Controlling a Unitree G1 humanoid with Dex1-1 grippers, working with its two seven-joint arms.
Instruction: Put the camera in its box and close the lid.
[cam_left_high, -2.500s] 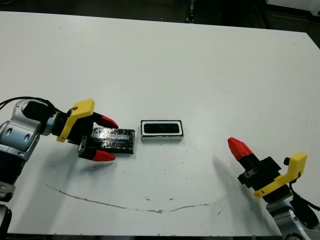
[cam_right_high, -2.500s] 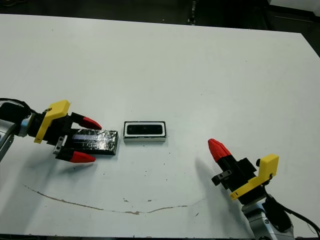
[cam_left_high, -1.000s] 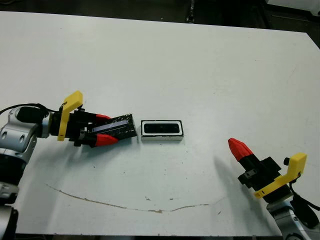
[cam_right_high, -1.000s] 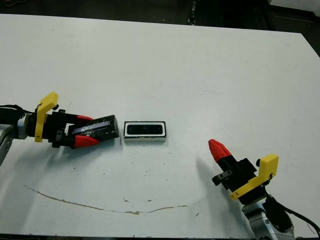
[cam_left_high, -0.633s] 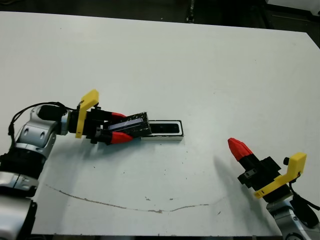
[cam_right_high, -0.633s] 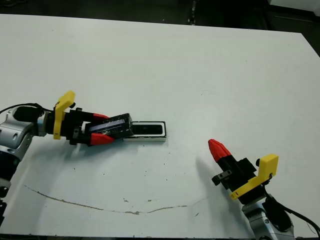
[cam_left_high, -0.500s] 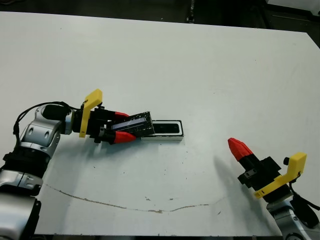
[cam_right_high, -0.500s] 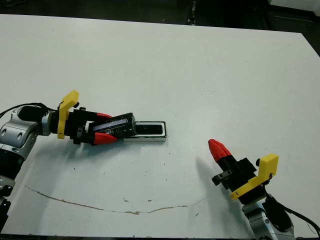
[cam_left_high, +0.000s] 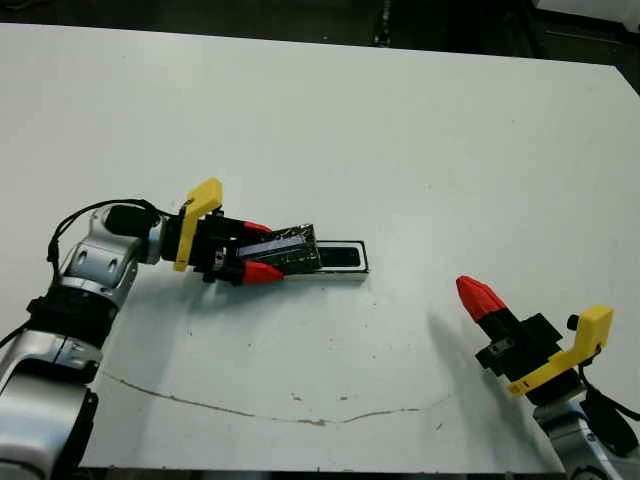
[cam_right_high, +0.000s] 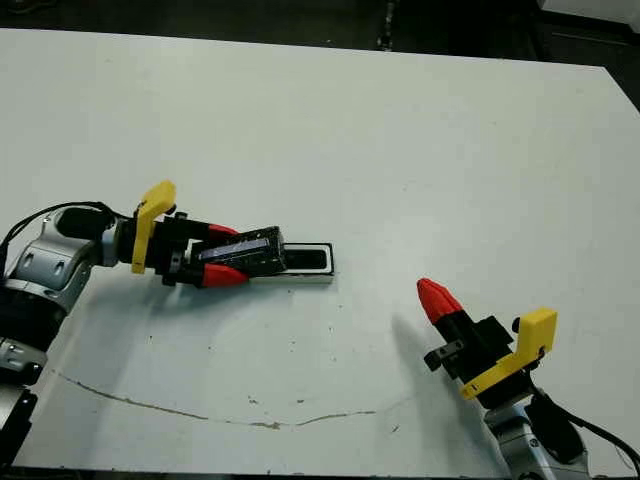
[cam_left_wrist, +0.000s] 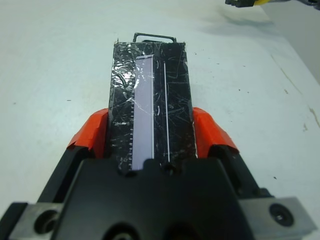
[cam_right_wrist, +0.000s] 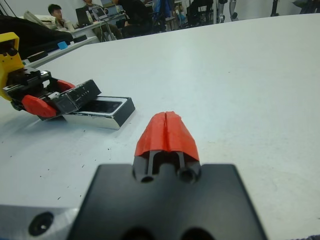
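So the left gripper (cam_left_high: 252, 251) has its red fingers (cam_left_wrist: 212, 132) clamped on either long edge of the lid (cam_left_high: 288, 250), that shiny crinkly black slab, and holds it tilted with the far end sitting over the left part of the box (cam_left_high: 340, 262). The box sits roughly mid-desk, white walls, dark rim, and its right part is uncovered. There's something dark down inside it, probably the camera (cam_left_high: 341, 257), but I can't really make it out from here. Over on the right, the right gripper (cam_left_high: 476, 297) is well apart from all that, hovering near the front edge of the white desk (cam_left_high: 400, 130) with its two red fingers (cam_right_wrist: 167, 132) pressed together and nothing between them. A few people are sitting way in the back of the room beyond the desk.
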